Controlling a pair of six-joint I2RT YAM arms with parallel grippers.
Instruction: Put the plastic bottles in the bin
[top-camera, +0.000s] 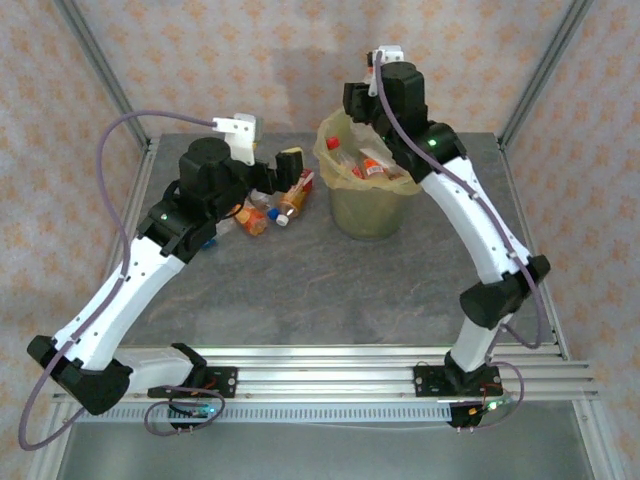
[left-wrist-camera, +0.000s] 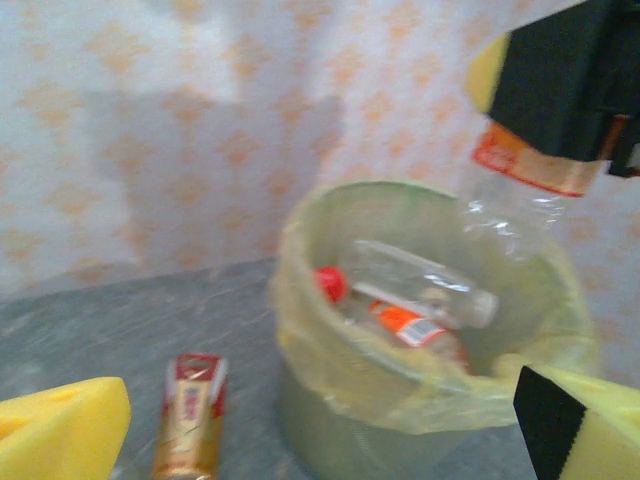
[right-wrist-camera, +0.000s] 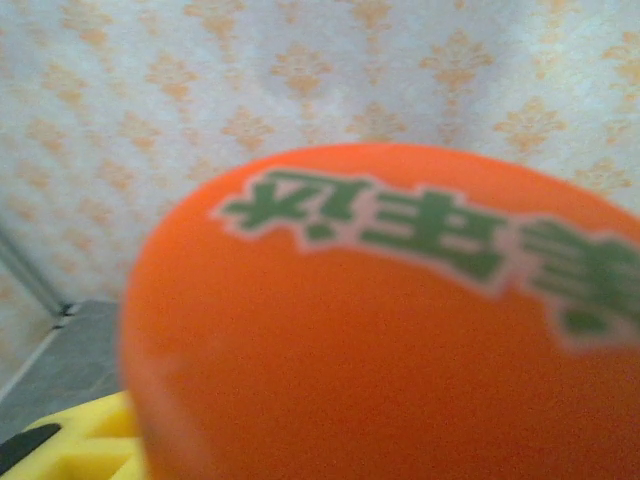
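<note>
Above the bin (top-camera: 372, 215), your right gripper (left-wrist-camera: 556, 95) clasps an orange-labelled bottle (left-wrist-camera: 505, 190); your left gripper (top-camera: 280, 175) gapes wide beside loose bottles (top-camera: 262, 215), open tabletop (top-camera: 330, 290) nearer you.

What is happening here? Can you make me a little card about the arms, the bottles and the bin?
left gripper: open, empty, facing the bin
right gripper: gripping an orange-label bottle above the bin
binned bottles: at least two, lying inside
loose bottles: a cluster on the table, left of the bin
</note>
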